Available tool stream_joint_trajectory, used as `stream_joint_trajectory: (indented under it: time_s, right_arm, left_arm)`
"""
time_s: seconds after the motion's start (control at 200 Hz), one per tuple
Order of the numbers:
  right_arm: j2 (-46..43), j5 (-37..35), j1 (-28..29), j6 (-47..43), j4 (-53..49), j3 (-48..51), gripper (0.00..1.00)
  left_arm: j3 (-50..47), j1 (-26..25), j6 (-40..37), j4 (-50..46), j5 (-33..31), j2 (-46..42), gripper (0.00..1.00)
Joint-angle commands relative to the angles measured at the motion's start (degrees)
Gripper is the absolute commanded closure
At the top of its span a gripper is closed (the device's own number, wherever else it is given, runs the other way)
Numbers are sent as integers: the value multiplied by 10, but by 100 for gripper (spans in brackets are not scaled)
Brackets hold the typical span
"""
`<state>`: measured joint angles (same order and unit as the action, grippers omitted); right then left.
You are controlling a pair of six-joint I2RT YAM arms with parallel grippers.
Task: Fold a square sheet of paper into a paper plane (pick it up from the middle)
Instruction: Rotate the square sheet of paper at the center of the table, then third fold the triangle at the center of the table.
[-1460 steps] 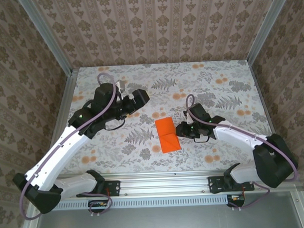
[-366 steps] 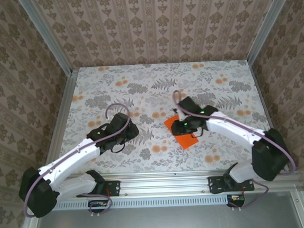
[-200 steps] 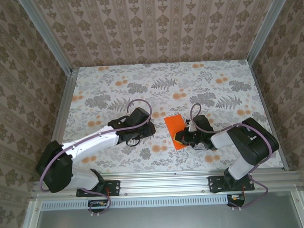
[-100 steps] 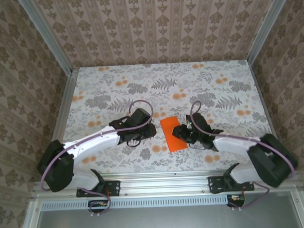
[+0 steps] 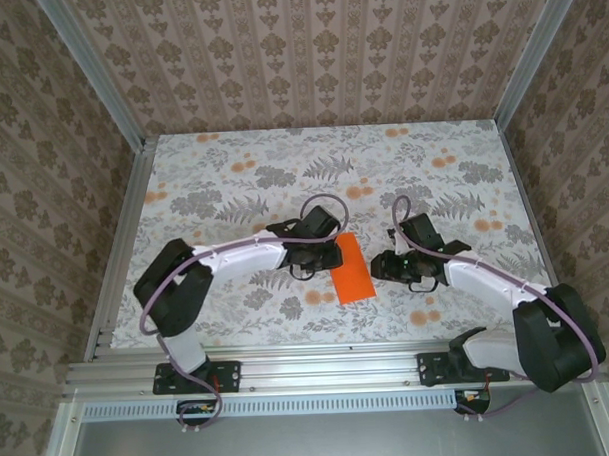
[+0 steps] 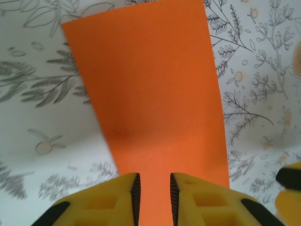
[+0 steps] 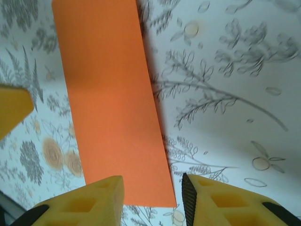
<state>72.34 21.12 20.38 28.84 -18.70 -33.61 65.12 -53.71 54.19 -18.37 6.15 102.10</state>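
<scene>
The orange sheet of paper [image 5: 352, 268] lies flat on the floral table as a narrow rectangle, long side running near to far. My left gripper [image 5: 330, 253] sits low at its left edge. In the left wrist view its yellow fingers [image 6: 117, 197] stand a narrow gap apart over the paper [image 6: 150, 94], gripping nothing. My right gripper [image 5: 378, 268] is just right of the sheet. In the right wrist view the right gripper [image 7: 153, 197] is open, with the paper's [image 7: 113, 103] near corner lying under the gap.
The table [image 5: 213, 181] has a grey and pale orange floral print. Patterned walls and metal rails [image 5: 120, 234] close it in on three sides. Both arms reach toward the middle, grippers a paper's width apart.
My left arm has swung right to the paper's left edge and its jaws have narrowed. My right gripper has opened and drawn back right, off the paper, which now lies straighter.
</scene>
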Motion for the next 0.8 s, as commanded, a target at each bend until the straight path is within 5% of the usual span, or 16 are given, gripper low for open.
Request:
stream_joint_trajectory:
  time_s: [0.0, 0.21, 0.795]
  right_arm:
    - [25, 57, -4, -46, -24, -15, 60]
    - [69, 84, -4, -57, -23, -29, 59]
    - [122, 98, -3, -42, -8, -17, 59]
  left_arm:
    - [29, -3, -11, -2, 9, 33, 80]
    - [51, 0, -11, -56, -31, 63, 85]
    - [67, 10, -50, -59, -2, 106, 85]
